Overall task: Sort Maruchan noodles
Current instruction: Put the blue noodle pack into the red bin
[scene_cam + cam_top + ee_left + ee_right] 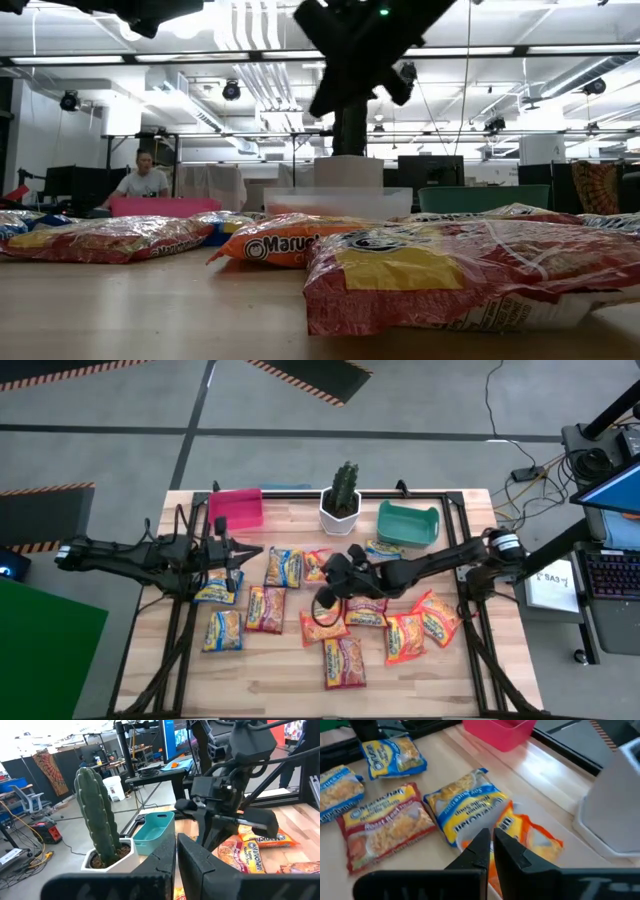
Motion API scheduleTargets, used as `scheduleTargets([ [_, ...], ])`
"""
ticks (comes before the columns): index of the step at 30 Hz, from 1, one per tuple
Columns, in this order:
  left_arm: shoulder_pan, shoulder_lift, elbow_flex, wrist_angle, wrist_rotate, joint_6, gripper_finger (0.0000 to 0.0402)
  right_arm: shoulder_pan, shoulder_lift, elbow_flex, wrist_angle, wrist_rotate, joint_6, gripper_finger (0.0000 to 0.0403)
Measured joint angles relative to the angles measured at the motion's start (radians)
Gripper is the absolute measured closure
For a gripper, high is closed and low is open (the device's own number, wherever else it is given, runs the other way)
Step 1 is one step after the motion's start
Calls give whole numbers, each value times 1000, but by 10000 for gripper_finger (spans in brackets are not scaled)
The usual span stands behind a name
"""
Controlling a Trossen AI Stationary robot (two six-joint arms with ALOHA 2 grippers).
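Right end effector (pixel 322 598) closed, empty, above orange noodle packet (pixel 530 835); teal bin (pixel 408 523) sits behind blue-yellow packet (pixel 384 547).

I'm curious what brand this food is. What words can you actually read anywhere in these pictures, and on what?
"Maruc", cut off: orange packet, low view.
"Soy Sauce Flavor", roughly: yellow-and-blue packet, right wrist view.
"Roast Beef Flavor", roughly: red packet, right wrist view.
Logo on the packet in the left wrist view: "Maruchan".
High view: too small.

Cactus (pixel 95 815) beside teal bin (pixel 154 831) — packets (pixel 260 840) beyond
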Motion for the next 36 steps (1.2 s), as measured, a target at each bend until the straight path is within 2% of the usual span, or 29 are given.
scheduleTargets([
  [8, 0, 7, 0, -1, 0, -20, 401, 51, -99, -166, 78, 10, -19, 390],
  [15, 0, 13, 8, -8, 0, -86, 401, 106, -193, -357, 328, 10, -108, 390],
  [21, 0, 21, 8, -7, 0, -105, 401, 131, -231, -489, 499, 11, -115, 390],
  [27, 0, 32, 8, -8, 0, -111, 401, 131, -231, -549, 556, 11, -96, 390],
  [36, 0, 63, 8, -8, 0, -110, 401, 131, -231, -561, 583, 11, -91, 390],
])
